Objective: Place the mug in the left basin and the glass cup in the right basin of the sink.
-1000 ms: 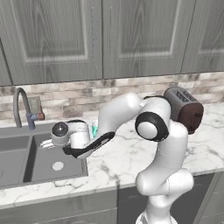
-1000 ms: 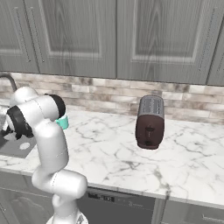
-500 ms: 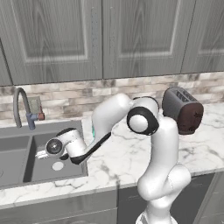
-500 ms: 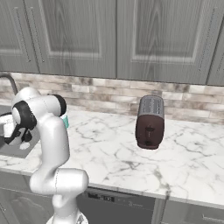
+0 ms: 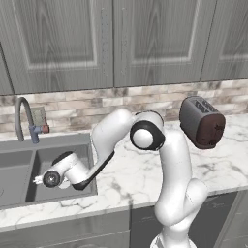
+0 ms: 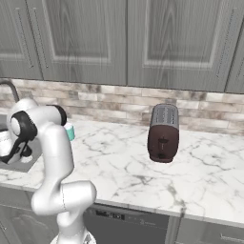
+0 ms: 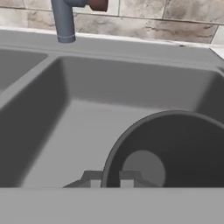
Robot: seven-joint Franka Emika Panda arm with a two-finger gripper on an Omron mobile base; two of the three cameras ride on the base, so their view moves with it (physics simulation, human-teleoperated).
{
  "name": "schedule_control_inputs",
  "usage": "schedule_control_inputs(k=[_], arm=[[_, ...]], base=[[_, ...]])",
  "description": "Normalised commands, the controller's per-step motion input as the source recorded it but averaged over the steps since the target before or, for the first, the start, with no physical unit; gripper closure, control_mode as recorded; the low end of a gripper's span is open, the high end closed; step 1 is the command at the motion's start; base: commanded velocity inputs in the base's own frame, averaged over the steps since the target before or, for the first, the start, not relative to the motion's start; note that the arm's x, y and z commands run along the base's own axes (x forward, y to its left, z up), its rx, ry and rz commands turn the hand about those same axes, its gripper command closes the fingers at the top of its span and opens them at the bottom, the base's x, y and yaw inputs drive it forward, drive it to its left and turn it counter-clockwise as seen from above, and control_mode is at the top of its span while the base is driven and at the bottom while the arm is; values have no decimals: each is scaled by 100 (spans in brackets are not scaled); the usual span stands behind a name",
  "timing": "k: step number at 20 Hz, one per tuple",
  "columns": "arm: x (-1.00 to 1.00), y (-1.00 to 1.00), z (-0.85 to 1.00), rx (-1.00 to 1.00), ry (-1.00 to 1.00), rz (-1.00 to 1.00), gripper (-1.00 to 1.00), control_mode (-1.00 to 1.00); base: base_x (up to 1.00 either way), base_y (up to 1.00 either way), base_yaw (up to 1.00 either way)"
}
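The sink (image 5: 58, 145) is set in the worktop's left end; over its right basin the gripper (image 7: 111, 180) is clamped on the glass cup's (image 7: 175, 148) rim; the mug (image 6: 69, 131) stands on the worktop near the sink's right edge.

Big grey cupboard doors (image 5: 111, 43) hang over a brick wall (image 6: 119, 102) (brown and grey). The counter (image 6: 119, 167) is white marble with a dark toaster (image 6: 163, 132) on it.
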Motion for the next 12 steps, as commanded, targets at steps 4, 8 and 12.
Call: schedule_control_inputs(k=[4, 8, 12], arm=[[10, 6, -7, 1, -7, -3, 100, -100], [35, 0, 0, 9, -2, -1, 100, -100], [42, 0, 0, 18, 0, 0, 100, -100]], base=[[0, 0, 0], [0, 0, 0], [0, 0, 0]])
